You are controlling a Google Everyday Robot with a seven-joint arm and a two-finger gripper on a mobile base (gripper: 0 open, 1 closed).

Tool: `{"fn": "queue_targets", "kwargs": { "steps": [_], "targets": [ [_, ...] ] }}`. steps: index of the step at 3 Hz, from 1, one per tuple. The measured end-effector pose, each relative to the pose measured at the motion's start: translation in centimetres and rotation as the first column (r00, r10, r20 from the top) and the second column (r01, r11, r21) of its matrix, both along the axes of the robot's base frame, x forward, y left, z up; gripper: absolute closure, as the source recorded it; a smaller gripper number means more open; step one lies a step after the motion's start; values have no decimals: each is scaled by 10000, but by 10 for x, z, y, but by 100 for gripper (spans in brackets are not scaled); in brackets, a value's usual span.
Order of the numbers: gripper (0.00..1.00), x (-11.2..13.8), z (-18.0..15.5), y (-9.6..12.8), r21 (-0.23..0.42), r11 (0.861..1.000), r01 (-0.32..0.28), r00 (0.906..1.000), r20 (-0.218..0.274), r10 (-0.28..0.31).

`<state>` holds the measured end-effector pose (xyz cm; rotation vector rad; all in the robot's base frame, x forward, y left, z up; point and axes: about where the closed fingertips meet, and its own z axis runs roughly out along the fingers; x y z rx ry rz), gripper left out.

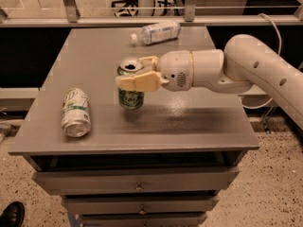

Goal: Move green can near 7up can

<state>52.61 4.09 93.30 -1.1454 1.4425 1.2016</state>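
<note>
Your gripper (132,73) is clamped on the green can (131,98), upright over the middle of the table (199,126). To its left, apart, you see the 7up can (75,111) on its side. A bottle (156,32) lies far back.

Middle of green can (131,99) behind pincer (132,73)

Gripper (133,73) around green can (131,98) above table (199,122) centre, 7up can (75,111) left, bottle (156,32) behind.
</note>
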Motion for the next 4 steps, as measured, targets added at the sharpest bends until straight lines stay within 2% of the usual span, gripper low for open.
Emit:
{"fn": "queue_targets", "kwargs": {
  "steps": [1, 2, 4],
  "targets": [
    [100, -15, -7, 20, 178, 9983, -548, 9983, -170, 551],
    [78, -29, -19, 36, 206, 9946, -1015, 9945, -254, 1020],
    [31, -37, -30, 50, 239, 9917, -1266, 9919, -109, 1269]
  ]
}}
